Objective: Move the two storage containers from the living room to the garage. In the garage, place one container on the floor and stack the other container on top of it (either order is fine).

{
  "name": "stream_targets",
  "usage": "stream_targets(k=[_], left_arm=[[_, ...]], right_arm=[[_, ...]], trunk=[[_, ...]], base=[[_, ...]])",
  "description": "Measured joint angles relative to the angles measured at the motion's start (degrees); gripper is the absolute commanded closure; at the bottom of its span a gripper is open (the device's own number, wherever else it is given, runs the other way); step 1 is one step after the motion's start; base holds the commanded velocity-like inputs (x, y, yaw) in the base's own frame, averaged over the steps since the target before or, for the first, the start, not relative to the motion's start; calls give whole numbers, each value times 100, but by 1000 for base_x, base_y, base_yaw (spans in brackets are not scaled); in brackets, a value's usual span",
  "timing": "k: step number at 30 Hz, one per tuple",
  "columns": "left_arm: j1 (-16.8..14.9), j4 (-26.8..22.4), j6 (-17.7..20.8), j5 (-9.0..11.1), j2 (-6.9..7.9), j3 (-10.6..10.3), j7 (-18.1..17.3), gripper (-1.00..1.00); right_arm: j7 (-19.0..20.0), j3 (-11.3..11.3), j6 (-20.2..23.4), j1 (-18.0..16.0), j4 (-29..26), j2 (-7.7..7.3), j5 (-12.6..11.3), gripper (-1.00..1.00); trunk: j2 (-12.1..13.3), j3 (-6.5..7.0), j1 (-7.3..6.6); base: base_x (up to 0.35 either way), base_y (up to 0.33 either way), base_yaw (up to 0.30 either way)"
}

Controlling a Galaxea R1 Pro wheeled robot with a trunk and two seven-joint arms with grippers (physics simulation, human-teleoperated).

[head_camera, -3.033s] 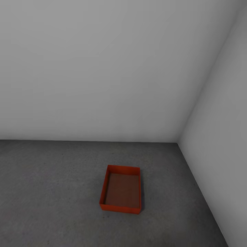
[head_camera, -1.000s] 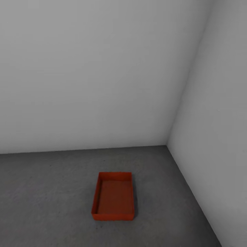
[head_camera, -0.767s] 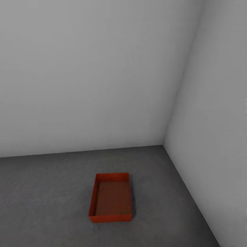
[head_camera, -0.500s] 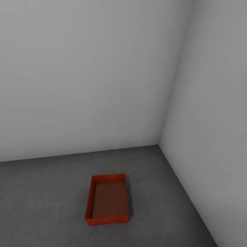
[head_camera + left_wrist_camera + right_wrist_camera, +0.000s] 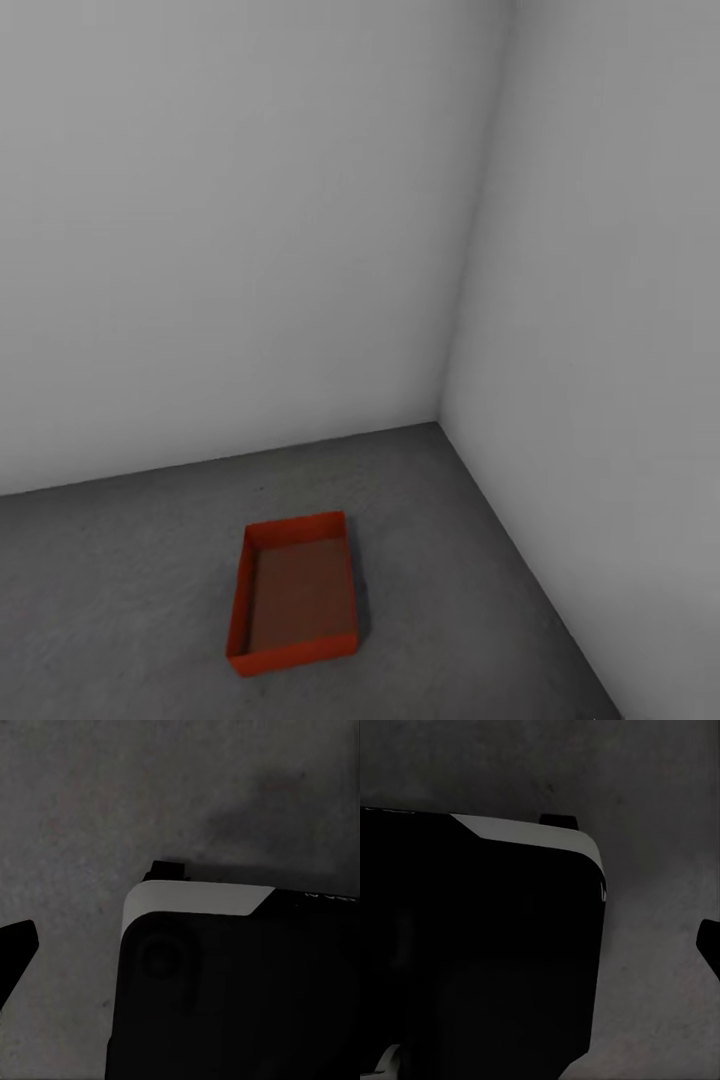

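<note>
One orange-red storage container lies open-top and empty on the dark grey concrete floor of the garage, a short way from the corner where two white walls meet. No arm reaches into the head view. In the left wrist view a dark fingertip of my left gripper sits at the frame's edge over bare concrete. In the right wrist view a dark fingertip of my right gripper also sits at the frame's edge. Nothing lies between the fingers of either gripper.
White walls close the room ahead and on the right, meeting at a corner. Open concrete stretches to the left of the container. My black, white-trimmed base shows under both wrist cameras.
The whole head view has swung: the wall corner and the container have slid leftward in the picture, so the camera turned right. The container itself stays on the floor.
</note>
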Motion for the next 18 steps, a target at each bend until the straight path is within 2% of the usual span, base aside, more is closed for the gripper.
stream_targets(k=[18], left_arm=[[0, 0, 0, 0, 0, 0, 0, -100]], right_arm=[[9, 0, -9, 0, 0, 0, -15, -100]], trunk=[[0, 96, 0]], base=[[0, 0, -235]])
